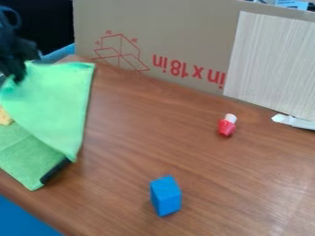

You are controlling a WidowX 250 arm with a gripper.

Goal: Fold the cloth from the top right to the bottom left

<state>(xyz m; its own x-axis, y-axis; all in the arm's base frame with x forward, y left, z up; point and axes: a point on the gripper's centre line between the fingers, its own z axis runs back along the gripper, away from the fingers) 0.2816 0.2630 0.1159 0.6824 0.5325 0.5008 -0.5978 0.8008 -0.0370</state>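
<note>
The black gripper (17, 69) is at the upper left edge of the camera view, over the top left part of the green cloth (52, 99). A bright green layer of the cloth lies folded over a duller green part that shows at the lower left. A dark strip runs along the cloth's lower right edge. The gripper's tips meet the cloth near its upper left corner, where whether they hold it cannot be made out.
A blue block (166, 196) stands near the front of the wooden table (135, 138). Right of centre lies a small red and white object (227, 125). A cardboard box (160, 37) and a pale board (271, 64) stand along the back. Something yellow (5, 117) touches the cloth's left side.
</note>
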